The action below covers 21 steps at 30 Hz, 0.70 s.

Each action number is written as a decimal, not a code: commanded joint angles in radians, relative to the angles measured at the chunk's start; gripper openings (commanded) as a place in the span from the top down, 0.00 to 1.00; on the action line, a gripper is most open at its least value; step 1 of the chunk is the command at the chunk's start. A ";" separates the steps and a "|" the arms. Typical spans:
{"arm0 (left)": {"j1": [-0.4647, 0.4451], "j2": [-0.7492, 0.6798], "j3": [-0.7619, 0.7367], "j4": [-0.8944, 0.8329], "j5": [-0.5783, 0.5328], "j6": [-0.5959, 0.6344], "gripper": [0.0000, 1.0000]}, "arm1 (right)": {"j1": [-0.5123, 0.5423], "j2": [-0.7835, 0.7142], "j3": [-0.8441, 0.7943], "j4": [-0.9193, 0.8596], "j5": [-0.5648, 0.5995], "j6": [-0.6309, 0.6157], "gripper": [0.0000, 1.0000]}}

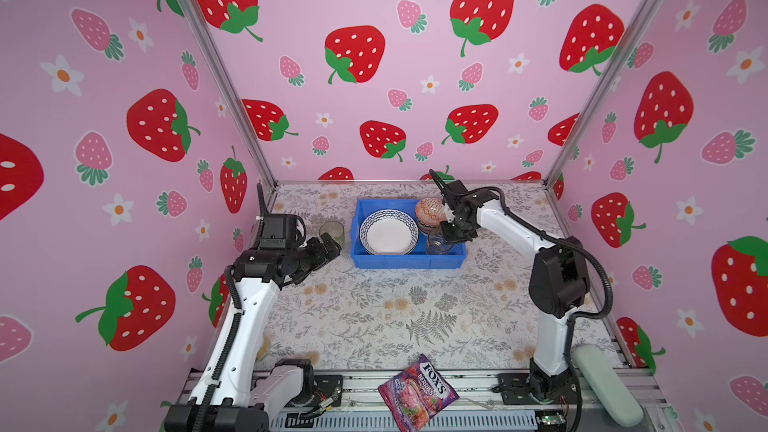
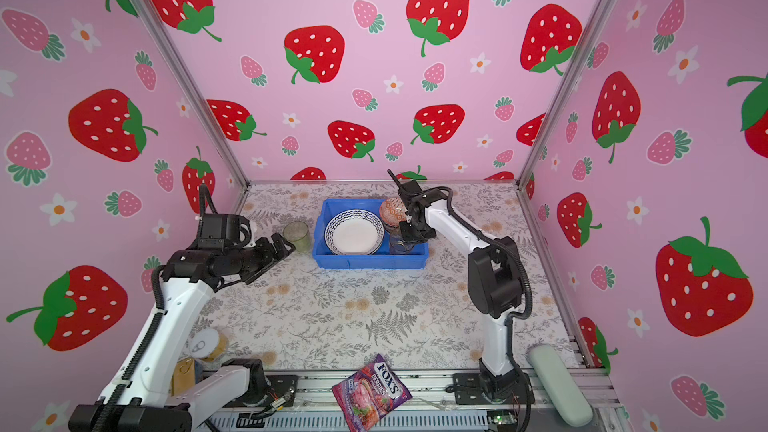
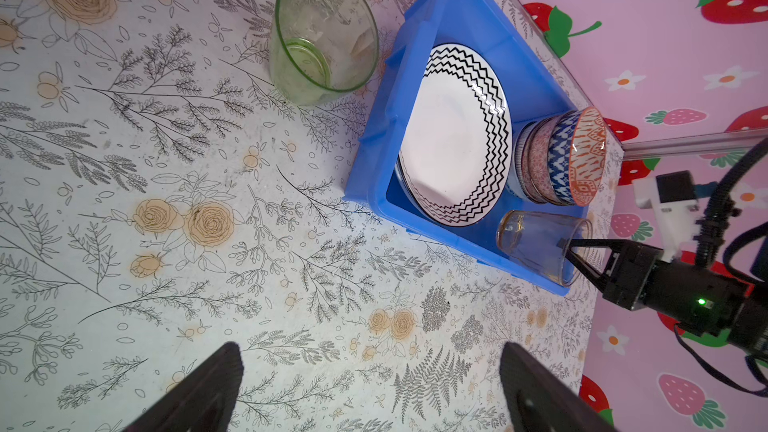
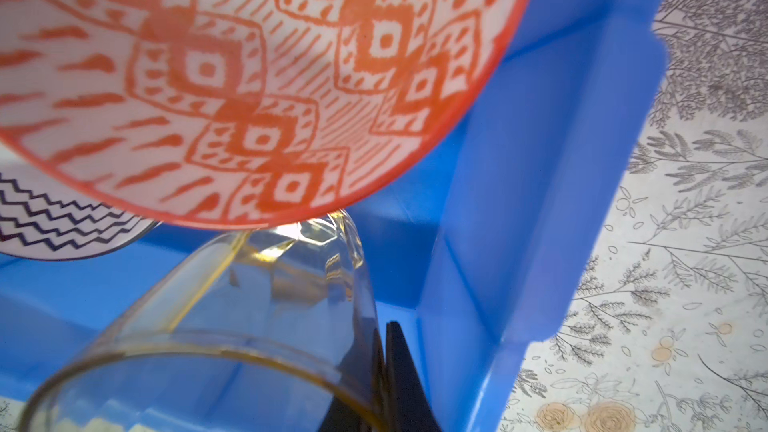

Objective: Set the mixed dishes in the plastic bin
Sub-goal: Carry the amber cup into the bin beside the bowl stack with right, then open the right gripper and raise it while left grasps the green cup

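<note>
The blue plastic bin (image 1: 407,261) (image 2: 370,261) (image 3: 457,6) (image 4: 519,201) stands at the back middle of the table. In it lie the zigzag-rimmed plate (image 1: 388,236) (image 3: 453,147) and a stack of small bowls with the orange bowl (image 1: 430,209) (image 3: 586,155) (image 4: 249,76) on top. My right gripper (image 1: 451,236) (image 3: 569,249) (image 4: 384,326) is shut on the wall of the amber tumbler (image 1: 436,243) (image 3: 536,243) (image 4: 249,305), one finger inside it, in the bin's front right corner. The green tumbler (image 1: 331,232) (image 2: 297,236) (image 3: 324,35) stands upright on the table left of the bin. Beside it my left gripper (image 1: 332,245) (image 3: 370,347) is open and holds nothing.
A purple FOX'S candy bag (image 1: 417,392) (image 2: 372,392) lies at the front edge. Gold tin cans (image 2: 208,347) sit at the front left behind my left arm. A pale padded bar (image 1: 602,384) rests at the front right. Strawberry-print walls close in three sides.
</note>
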 commanded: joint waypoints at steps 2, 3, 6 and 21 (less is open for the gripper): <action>0.008 0.002 -0.007 0.006 0.000 0.003 0.01 | 0.008 0.026 0.025 -0.010 0.026 0.000 0.93; 0.008 0.001 -0.008 0.006 0.002 0.004 0.01 | 0.008 0.028 0.026 -0.012 0.031 -0.001 0.93; 0.008 0.002 -0.013 0.010 0.001 0.005 0.01 | 0.010 0.031 0.024 -0.012 0.032 -0.001 0.90; 0.009 0.010 -0.034 0.020 0.003 0.007 0.01 | 0.010 0.027 0.014 -0.006 0.027 -0.003 0.73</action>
